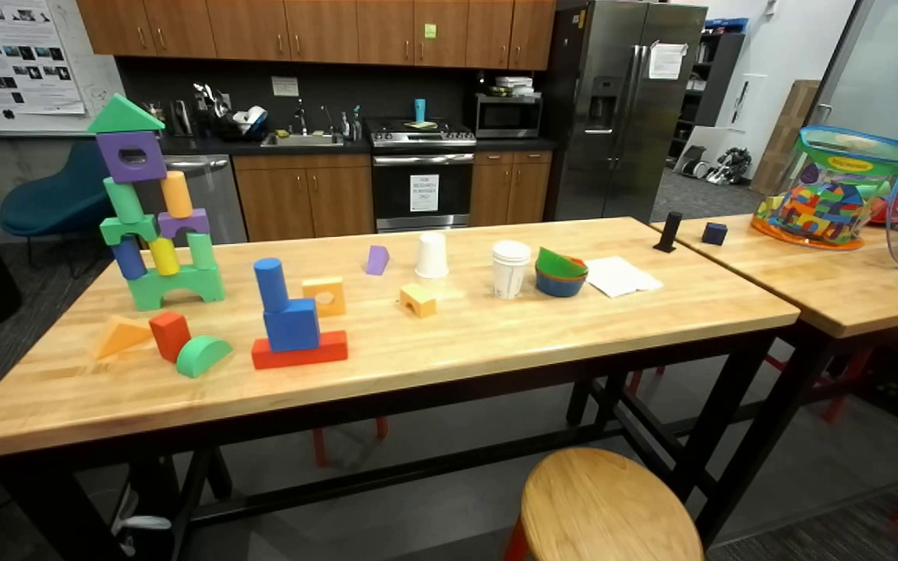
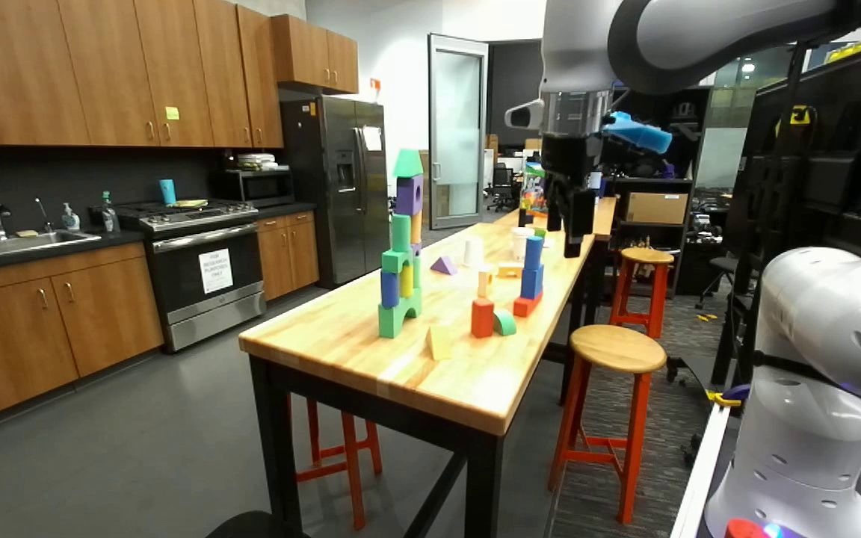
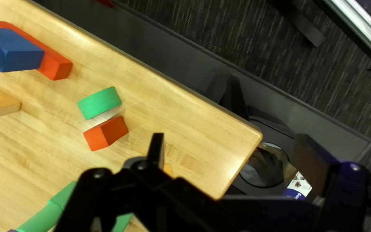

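Black claw [image 3: 229, 140] hangs spread wide, gripping nothing
White sign [image 1: 424, 193] reads "FOR RESEARCH PURPOSES ONLY"; plain red block [image 3: 106, 133] stands beside green half-round block [image 3: 99, 103]

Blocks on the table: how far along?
Looks done: the tall tower and the short stack, both standing. In hand: nothing; the gripper is open. Left, perhaps: unstacked pieces such as the red block, green half-round and orange triangle.
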Controlling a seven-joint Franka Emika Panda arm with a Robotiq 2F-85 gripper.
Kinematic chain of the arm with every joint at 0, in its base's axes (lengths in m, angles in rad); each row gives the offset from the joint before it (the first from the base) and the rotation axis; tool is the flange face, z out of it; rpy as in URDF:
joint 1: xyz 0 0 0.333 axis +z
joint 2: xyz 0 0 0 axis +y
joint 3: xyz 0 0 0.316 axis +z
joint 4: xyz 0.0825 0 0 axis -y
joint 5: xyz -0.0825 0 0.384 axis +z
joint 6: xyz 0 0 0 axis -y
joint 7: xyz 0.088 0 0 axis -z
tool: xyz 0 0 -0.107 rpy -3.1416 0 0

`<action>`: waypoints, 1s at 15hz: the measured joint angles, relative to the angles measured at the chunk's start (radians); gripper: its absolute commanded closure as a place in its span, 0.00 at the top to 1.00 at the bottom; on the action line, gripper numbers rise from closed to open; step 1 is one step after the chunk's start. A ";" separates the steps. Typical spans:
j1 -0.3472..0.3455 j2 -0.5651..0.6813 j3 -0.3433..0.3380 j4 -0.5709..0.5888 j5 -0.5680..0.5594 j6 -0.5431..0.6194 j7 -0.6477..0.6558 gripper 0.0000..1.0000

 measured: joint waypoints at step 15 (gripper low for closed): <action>-0.011 0.124 -0.110 -0.041 -0.078 0.184 -0.223 1.00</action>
